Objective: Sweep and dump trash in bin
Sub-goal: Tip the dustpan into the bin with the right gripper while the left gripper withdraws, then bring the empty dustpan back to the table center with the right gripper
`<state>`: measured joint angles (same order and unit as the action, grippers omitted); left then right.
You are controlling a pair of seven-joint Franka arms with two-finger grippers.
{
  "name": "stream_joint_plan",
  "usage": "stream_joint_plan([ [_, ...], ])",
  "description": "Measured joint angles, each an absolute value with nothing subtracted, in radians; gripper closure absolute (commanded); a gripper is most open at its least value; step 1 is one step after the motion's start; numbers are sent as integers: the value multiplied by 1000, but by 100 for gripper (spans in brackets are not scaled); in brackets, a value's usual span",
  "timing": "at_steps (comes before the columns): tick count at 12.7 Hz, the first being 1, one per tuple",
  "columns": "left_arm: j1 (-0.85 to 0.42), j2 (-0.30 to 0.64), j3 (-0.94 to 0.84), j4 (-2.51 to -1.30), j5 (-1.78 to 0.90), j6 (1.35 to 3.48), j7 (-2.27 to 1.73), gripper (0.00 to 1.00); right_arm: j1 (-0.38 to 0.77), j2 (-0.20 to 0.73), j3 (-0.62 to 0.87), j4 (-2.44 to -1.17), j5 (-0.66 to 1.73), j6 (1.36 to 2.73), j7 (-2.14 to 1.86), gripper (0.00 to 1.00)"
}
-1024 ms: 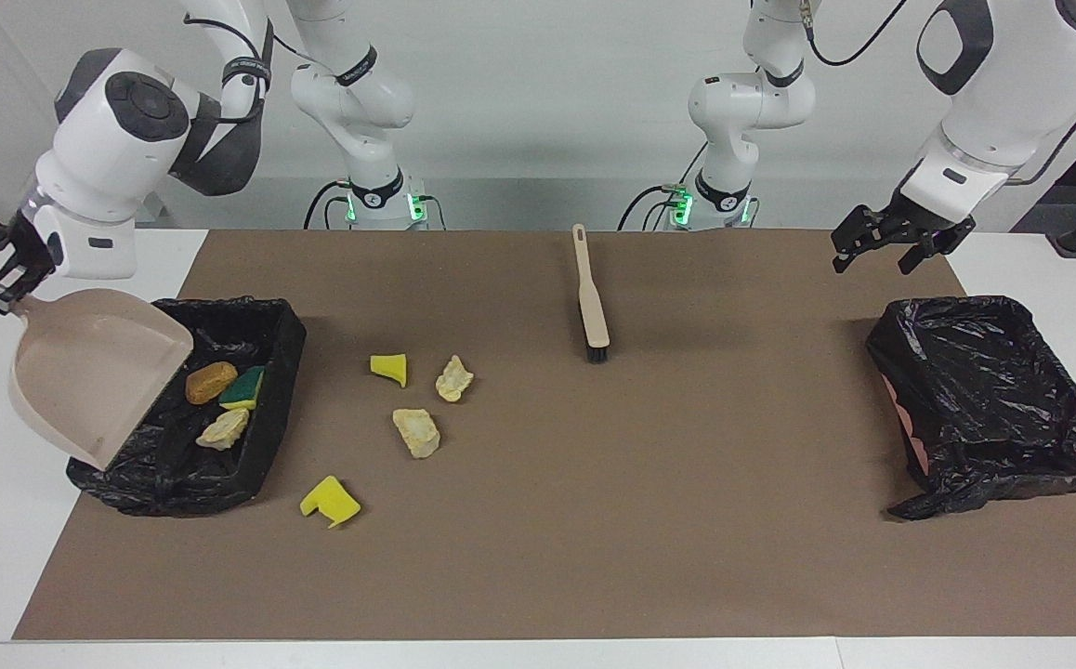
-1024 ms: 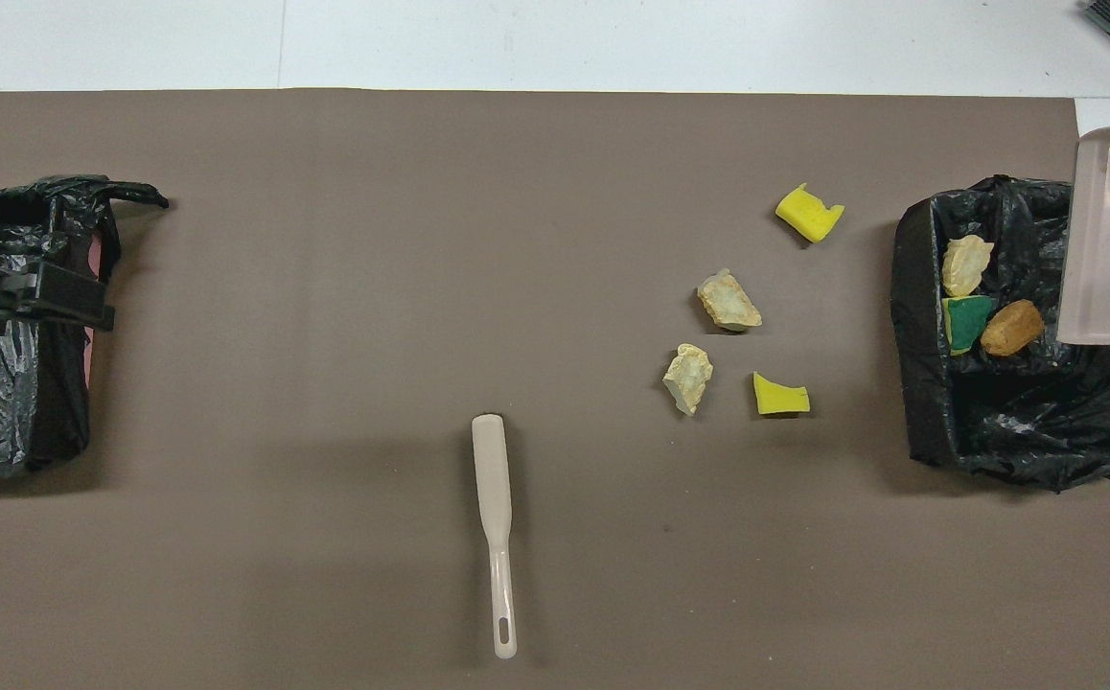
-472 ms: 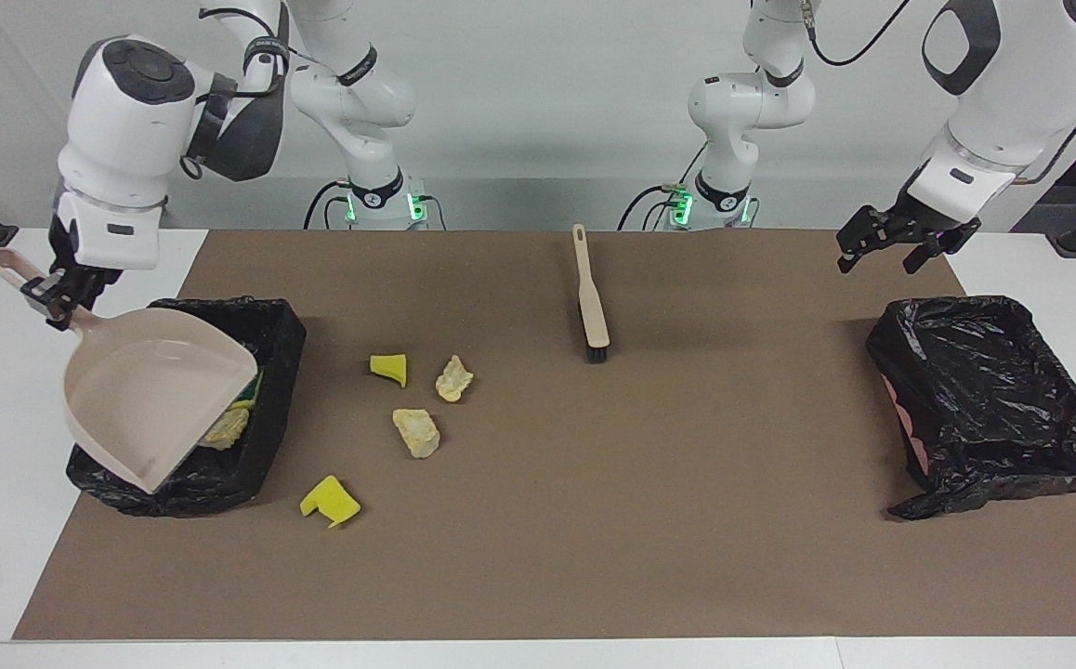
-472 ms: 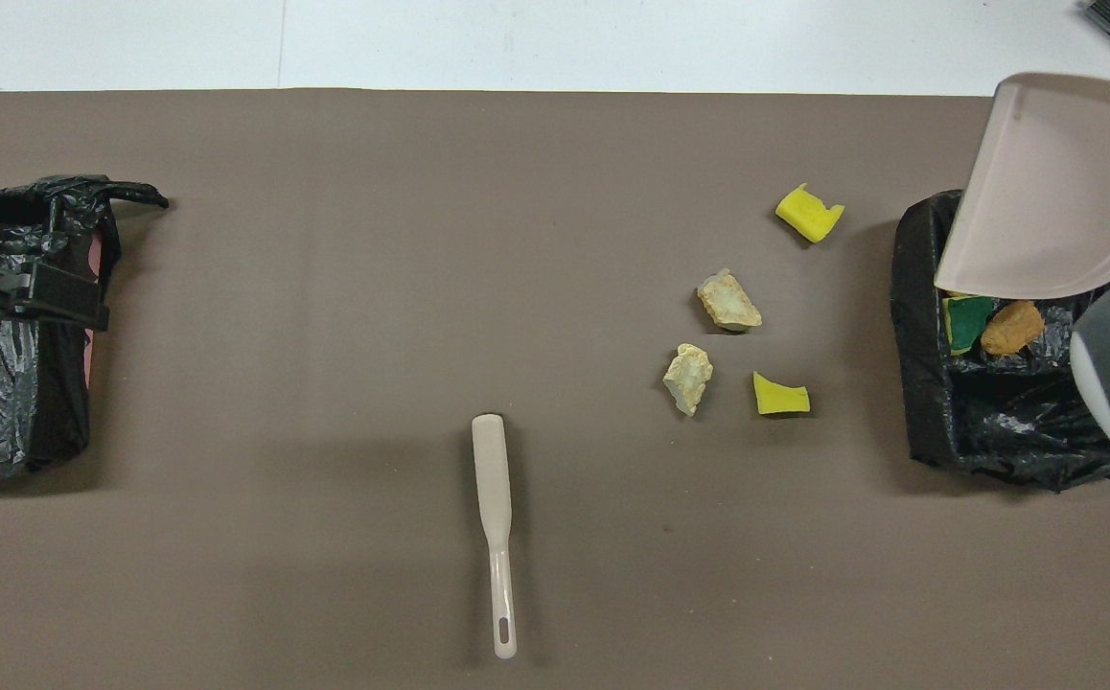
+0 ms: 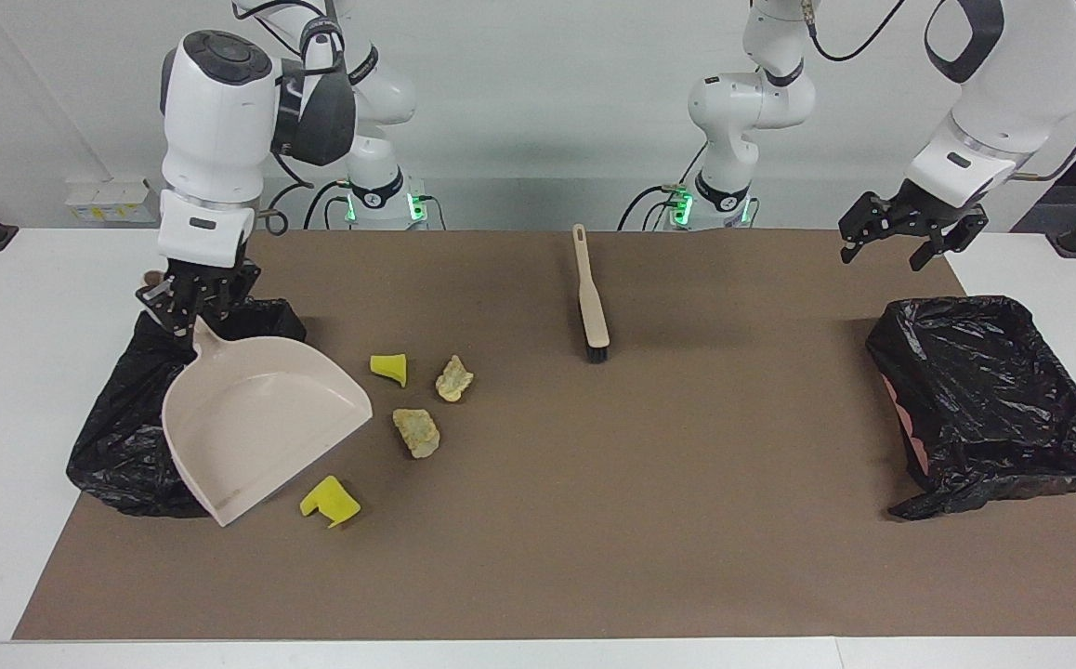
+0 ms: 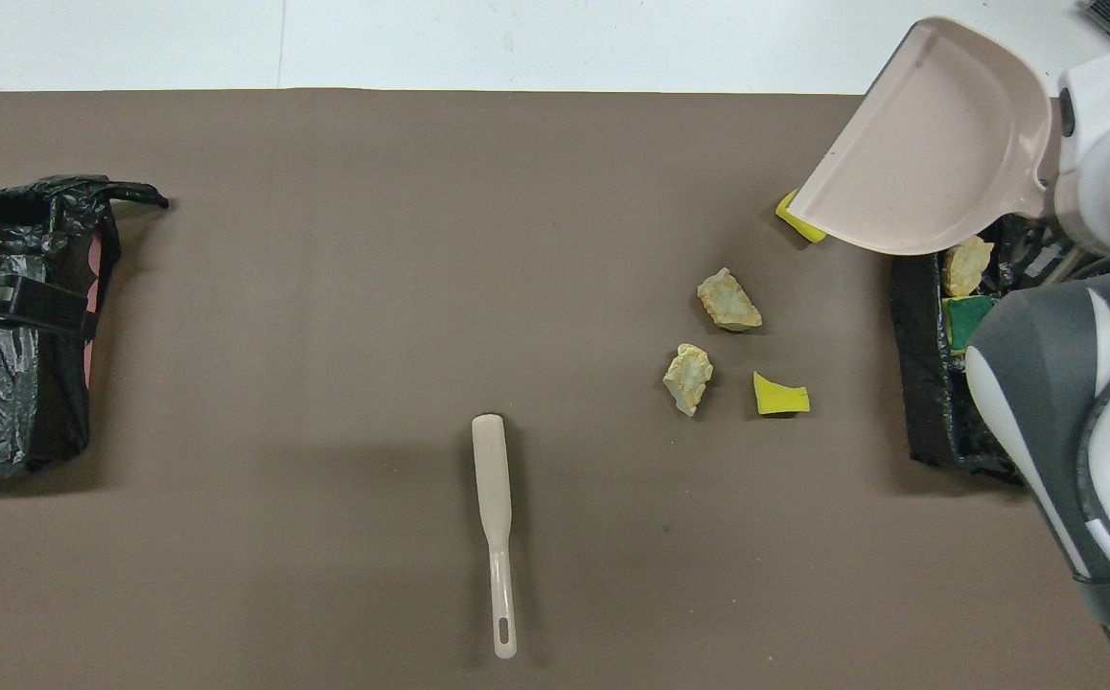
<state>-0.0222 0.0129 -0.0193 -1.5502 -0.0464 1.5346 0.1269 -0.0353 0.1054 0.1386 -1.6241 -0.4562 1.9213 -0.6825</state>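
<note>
Right gripper (image 5: pixel 192 311) clamps the handle of the beige plastic dustpan (image 5: pixel 255 423), raised, mouth toward four loose yellow and beige scraps (image 5: pixel 422 432) on the brown mat, toward table centre. Left gripper (image 5: pixel 910 240) open, waiting over its bin.

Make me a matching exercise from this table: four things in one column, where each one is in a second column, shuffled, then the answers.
Things
1. dustpan
2. brush
3. green-and-yellow sponge piece
4. left gripper

Places
A. lying alone on the brown mat, mid-table
B. in the bin at the right arm's end
C. held by the right gripper
D. jaws open, in the air near the bin at the left arm's end

Pairs: 1-C, 2-A, 3-B, 4-D
</note>
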Motion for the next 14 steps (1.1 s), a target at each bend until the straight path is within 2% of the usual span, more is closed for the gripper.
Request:
stream_joint_plan([
  [3, -22, 8, -19, -1550, -46, 1534, 128, 0, 67, 125, 140, -1602, -408, 1878, -474, 100],
  [6, -22, 8, -19, -1550, -46, 1534, 129, 0, 153, 229, 140, -1500, -340, 1820, -208, 100],
  [9, -22, 8, -19, -1550, -46, 1534, 129, 0, 189, 331, 140, -1443, -261, 1817, 41, 100],
  [14, -22, 8, -19, -1550, -46, 1534, 130, 0, 238, 398, 140, -1408, -223, 1822, 272, 100],
])
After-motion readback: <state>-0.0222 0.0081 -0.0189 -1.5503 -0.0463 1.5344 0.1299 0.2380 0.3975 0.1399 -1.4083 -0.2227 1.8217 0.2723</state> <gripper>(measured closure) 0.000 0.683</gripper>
